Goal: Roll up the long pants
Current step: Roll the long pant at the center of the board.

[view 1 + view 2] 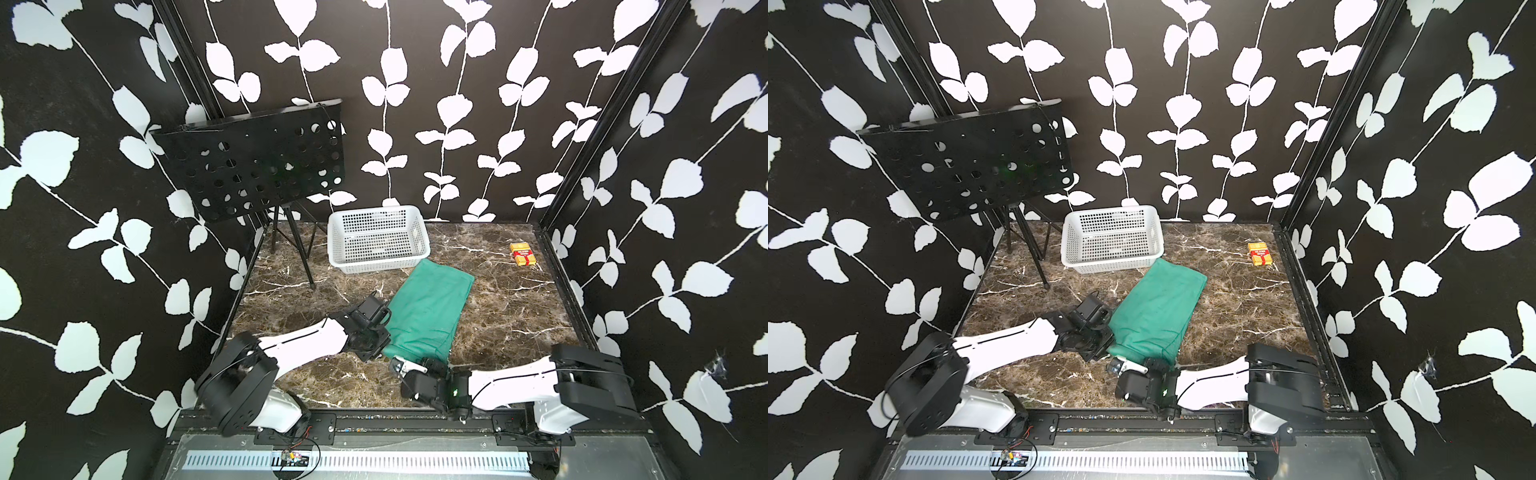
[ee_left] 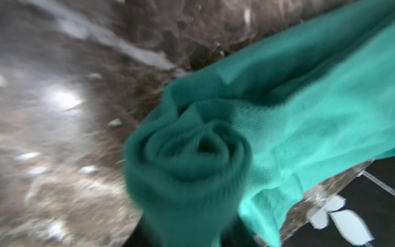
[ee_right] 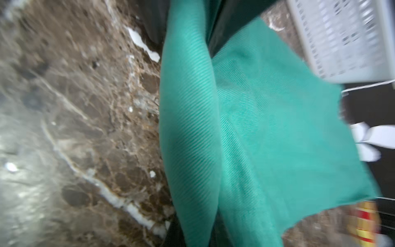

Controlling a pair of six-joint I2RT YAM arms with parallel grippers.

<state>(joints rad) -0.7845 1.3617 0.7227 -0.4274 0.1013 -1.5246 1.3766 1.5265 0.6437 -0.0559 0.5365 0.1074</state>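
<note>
Pants (image 1: pixel 428 307) are lying folded in a long strip on the table (image 1: pixel 507 316). The far end is sitting just by the basket (image 1: pixel 376 239), and the near end is curling into a loose roll (image 2: pixel 192 154). Cloth's looking soft, light and floppy, so it's prob. going to slacken w/o tension. Best hold is at both ends of the roll. Left hand (image 1: pixel 380 347) is reaching in low at the roll's left side. Right hand (image 1: pixel 401 365) is sitting low at its near edge. Can't tell if left hand is apart or clamped, right hand is clamped.
</note>
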